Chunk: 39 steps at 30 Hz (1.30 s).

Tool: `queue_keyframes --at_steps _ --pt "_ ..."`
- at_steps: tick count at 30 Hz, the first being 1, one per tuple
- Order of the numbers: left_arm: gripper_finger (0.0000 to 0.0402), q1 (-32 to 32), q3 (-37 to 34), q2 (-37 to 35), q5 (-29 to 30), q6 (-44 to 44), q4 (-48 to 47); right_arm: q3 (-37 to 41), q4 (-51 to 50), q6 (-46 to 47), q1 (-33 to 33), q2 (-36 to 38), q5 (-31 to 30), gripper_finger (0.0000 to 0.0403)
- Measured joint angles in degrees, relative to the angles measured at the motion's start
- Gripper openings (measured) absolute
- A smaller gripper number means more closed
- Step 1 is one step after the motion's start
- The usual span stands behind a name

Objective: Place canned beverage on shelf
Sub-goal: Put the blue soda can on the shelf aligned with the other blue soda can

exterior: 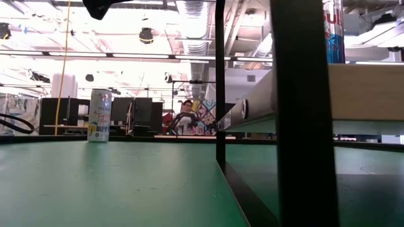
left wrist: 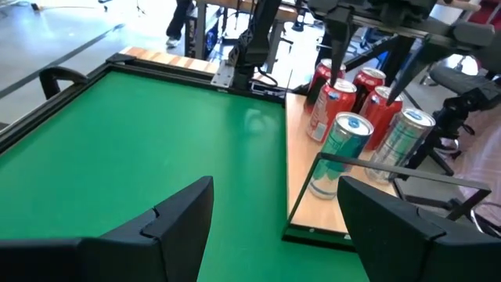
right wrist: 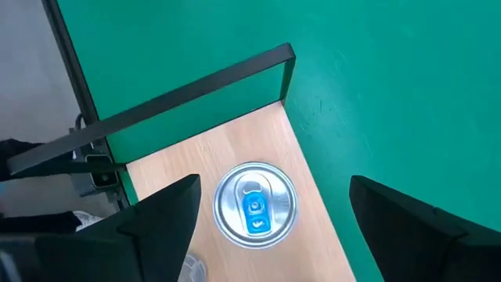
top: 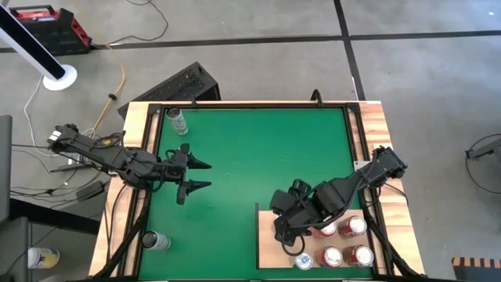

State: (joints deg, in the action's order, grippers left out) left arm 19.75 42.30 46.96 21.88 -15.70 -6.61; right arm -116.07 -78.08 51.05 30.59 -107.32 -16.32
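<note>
I've got the right gripper (right wrist: 270,215) wide open above a blue-tab can (right wrist: 255,204) standing on the shelf (right wrist: 207,149), w/ five others; two cans left on mat. Left gripper (top: 200,175) open, idle.

We found the shelf (top: 270,249) at the surface's (top: 250,157) near right corner, raised on a frame. On it stood several cans: four (top: 344,241) clustered toward its right side, and one can (top: 304,261) at its near edge, just left of them, with another behind it. The right gripper (top: 288,239) hung above the shelf, directly over that farther can, jaws apart. Two more cans stood off the shelf along the left side: one (top: 178,121) at the far left corner, another (top: 155,240) at the near left. The left gripper (top: 200,175) hovered over the left half, between those two cans, well apart from the shelf.
</note>
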Motion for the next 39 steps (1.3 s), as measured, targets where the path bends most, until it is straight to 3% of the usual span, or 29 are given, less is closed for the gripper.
queue_keyframes --at_steps 14,33,39 --pt "0.0256 0.00 0.00 0.00 -0.08 0.04 0.00 8.47 5.73 4.61 0.71 0.02 1.86 0.0370" --pt "0.0256 -0.13 0.00 0.00 -0.08 -0.98 0.00 8.73 6.04 6.10 0.44 -0.29 1.43 0.0370" --pt "0.0256 -0.13 0.00 0.02 -0.08 -1.05 -0.06 12.95 9.30 6.56 0.11 -0.91 2.85 0.0370"
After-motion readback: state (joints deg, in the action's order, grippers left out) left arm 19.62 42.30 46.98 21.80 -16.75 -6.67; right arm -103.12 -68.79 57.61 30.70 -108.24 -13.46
